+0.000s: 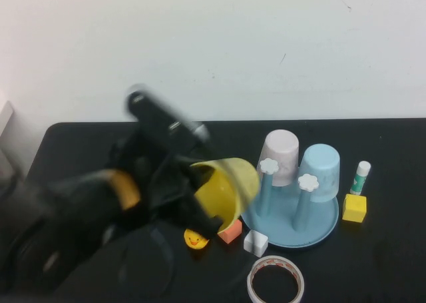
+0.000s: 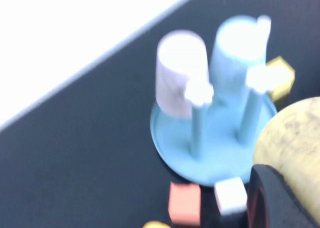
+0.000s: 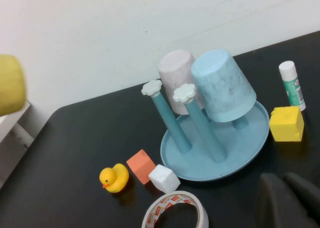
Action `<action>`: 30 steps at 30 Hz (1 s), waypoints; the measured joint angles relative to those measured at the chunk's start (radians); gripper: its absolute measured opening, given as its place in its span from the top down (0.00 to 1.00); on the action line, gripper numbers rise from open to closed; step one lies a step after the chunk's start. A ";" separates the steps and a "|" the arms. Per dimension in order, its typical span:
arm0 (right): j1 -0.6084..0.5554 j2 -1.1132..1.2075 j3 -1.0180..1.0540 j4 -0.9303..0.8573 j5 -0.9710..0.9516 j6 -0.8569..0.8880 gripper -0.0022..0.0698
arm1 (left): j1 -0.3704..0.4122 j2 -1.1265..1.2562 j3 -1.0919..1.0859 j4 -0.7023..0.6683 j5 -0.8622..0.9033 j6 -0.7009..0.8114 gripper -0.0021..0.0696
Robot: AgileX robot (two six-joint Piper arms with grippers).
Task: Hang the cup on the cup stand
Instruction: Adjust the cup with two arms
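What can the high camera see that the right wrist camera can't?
Only the high view shows the left gripper shut on the yellow cup, lifted beside the cup stand.

Only the right wrist view shows the right gripper, shut, raised above the table, and the whole duck; of the cup it catches only a yellow edge.

Both show the stand with the pink cup and blue cup already hung, two free pegs, the glue stick, yellow block, orange block, white block and tape roll.
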 joint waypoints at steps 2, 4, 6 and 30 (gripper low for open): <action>0.000 0.000 0.000 0.009 0.003 0.000 0.97 | 0.000 -0.060 0.086 0.000 -0.106 0.002 0.96; 0.000 0.000 0.000 0.016 0.005 0.000 0.97 | 0.000 -0.103 0.173 0.000 -0.222 0.004 0.96; 0.000 0.000 0.000 0.024 0.012 0.000 0.97 | 0.000 -0.125 0.243 0.000 -0.341 0.008 0.96; 0.000 0.393 -0.090 0.834 0.304 -0.339 0.20 | 0.000 0.160 0.424 -0.172 -1.222 -0.415 0.96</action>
